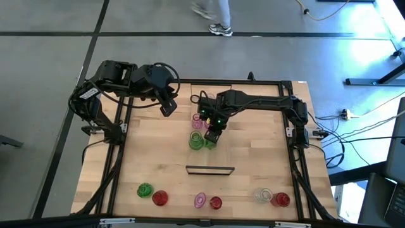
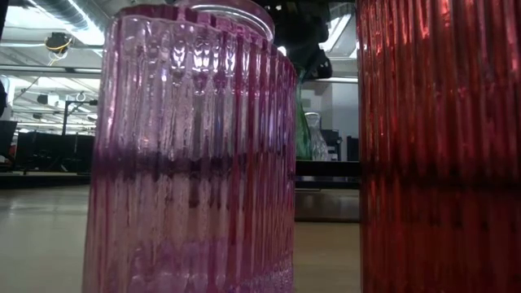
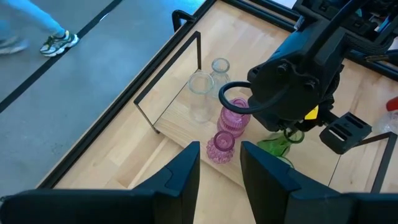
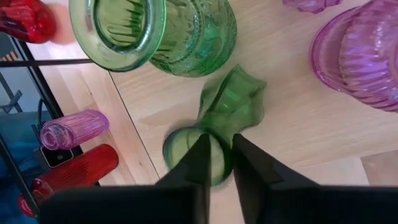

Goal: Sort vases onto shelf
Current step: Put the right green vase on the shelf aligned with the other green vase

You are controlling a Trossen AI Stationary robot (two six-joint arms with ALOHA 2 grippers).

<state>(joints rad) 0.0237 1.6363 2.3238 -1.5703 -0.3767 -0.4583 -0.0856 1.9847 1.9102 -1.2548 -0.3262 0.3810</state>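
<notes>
The shelf [image 3: 186, 127], a pale plank with thin black end frames, lies in the table's middle. On it stand two clear vases [image 3: 202, 93], two pink vases [image 3: 233, 115] and a large green vase [image 4: 168, 31]. My right gripper [image 1: 214, 134] hangs over the shelf, shut on a small green vase [image 3: 277, 146]. My left gripper [image 3: 221, 165] hovers open above the table's far left [image 1: 168, 104], touching nothing. More vases stand along the near edge: green [image 1: 145, 189], red [image 1: 160, 198], pink [image 1: 200, 201], red [image 1: 216, 203], clear [image 1: 263, 195], red [image 1: 281, 200]. My right gripper pinches the small green vase between its two fingers at the vase's upper, rounded end [image 4: 189, 152], coming from above and pointing down. The vase hangs tilted below the fingers, its flared part [image 4: 236, 102] close to the plank beside the large green vase; whether it touches the plank, I cannot tell.
In the low view a ribbed pink vase [image 2: 191, 155] and a ribbed red vase [image 2: 440, 146] stand right before the camera. Black table rails [image 1: 120, 145] run along both sides. Bare wood lies left and right of the shelf. A person's legs [image 1: 218, 16] pass beyond the far edge.
</notes>
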